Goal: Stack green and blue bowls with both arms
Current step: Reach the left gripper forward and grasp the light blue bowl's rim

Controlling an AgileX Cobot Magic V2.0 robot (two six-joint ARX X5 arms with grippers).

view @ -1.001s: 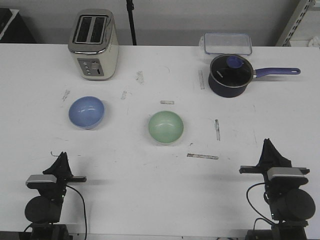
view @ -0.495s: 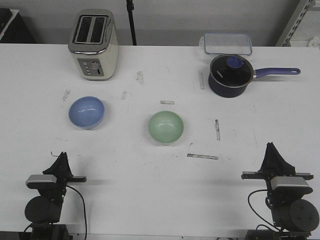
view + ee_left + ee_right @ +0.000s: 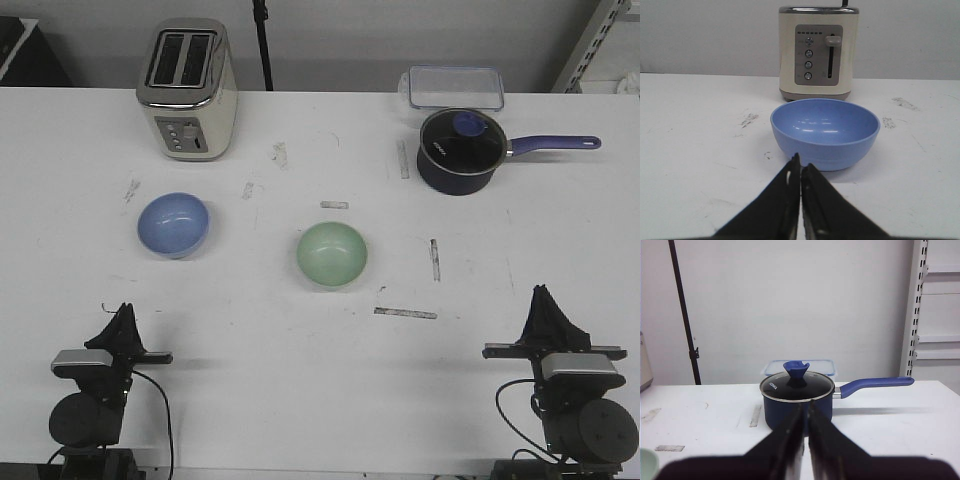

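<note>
Nearest you, at the table's front edge, both arms sit low: your left gripper (image 3: pixel 124 318) has its fingers pressed together on nothing, and your right gripper (image 3: pixel 541 300) is likewise closed and empty. Your left aims straight at the blue bowl (image 3: pixel 173 224), your right at the saucepan (image 3: pixel 459 150). Further out, both bowls sit upright, mouths up, round with no long axis, well apart from each other — the green bowl (image 3: pixel 332 253) near the middle. Scuffed white table (image 3: pixel 300 370), bits of tape here and there. Far back: toaster (image 3: pixel 187 89), clear container (image 3: pixel 451 86), plain wall.
</note>
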